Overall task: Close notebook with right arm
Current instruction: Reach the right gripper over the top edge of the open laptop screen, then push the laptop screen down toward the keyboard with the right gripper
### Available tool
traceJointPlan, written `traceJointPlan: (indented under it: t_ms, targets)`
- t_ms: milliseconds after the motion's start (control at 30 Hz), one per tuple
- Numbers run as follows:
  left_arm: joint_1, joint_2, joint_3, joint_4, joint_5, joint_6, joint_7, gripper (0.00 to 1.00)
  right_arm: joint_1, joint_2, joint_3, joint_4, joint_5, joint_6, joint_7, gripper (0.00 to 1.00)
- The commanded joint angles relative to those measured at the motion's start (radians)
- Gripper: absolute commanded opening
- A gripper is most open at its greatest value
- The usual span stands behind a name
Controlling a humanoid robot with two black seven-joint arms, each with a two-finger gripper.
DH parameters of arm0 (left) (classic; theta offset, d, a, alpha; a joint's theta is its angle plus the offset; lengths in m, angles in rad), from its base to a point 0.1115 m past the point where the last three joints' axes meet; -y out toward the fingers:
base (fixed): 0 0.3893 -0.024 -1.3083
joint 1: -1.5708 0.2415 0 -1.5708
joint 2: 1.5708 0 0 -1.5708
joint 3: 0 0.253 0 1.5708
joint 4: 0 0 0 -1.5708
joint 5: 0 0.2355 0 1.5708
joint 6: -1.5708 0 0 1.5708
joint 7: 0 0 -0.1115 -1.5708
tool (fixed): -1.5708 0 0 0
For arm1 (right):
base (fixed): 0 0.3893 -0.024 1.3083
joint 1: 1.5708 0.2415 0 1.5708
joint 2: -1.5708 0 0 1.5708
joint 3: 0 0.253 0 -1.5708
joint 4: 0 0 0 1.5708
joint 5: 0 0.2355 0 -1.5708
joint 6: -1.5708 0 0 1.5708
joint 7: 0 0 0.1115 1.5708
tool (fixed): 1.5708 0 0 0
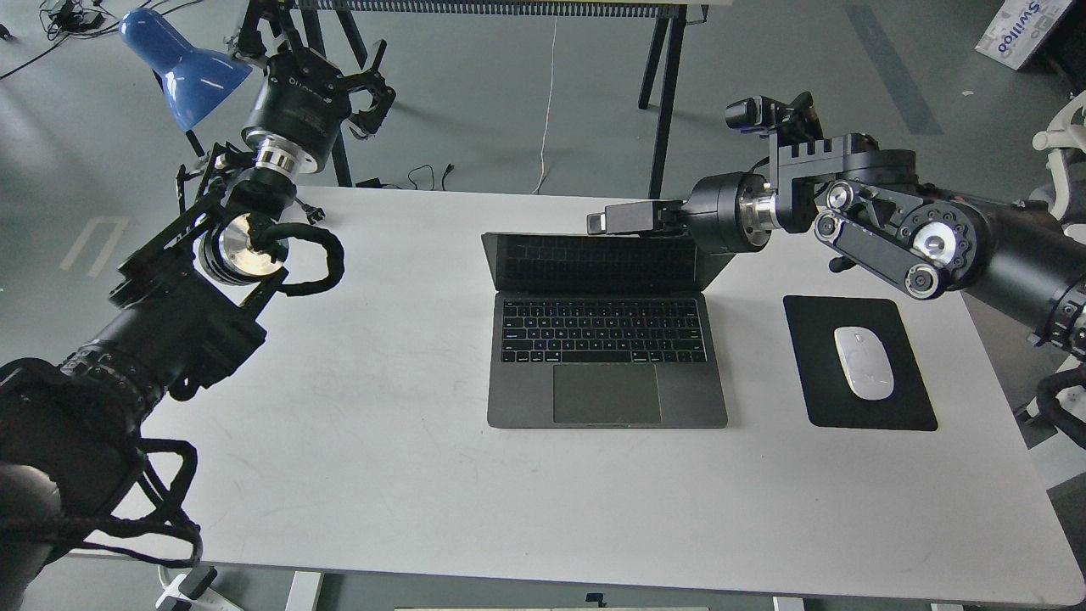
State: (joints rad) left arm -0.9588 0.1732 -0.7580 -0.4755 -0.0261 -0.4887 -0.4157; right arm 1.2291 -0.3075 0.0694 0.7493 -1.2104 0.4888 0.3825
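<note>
The notebook (607, 339) sits open at mid-worktop (382, 441), lid tilted back. The right arm's gripper (604, 222) points left along the lid's top edge; whether its jaws are parted cannot be told, nothing visibly gripped. Closing appears barely begun.

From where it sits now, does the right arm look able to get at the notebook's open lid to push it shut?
Probably yes. The right gripper is already at the top edge of the notebook lid, nothing between them. The mouse pad lies off to the side.
</note>
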Motion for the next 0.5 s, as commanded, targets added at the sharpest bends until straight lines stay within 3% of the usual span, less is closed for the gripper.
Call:
traceJointPlan:
  t_ms: [0,467]
  targets:
    - [-0.001,0.002,0.0,0.0,0.0,0.0,0.0,1.0,-0.022,-0.022,-0.002,0.025,0.0,0.0,-0.002,1.0]
    - [-0.001,0.002,0.0,0.0,0.0,0.0,0.0,1.0,-0.149,-0.064,0.01,0.071,0.0,0.0,-0.002,1.0]
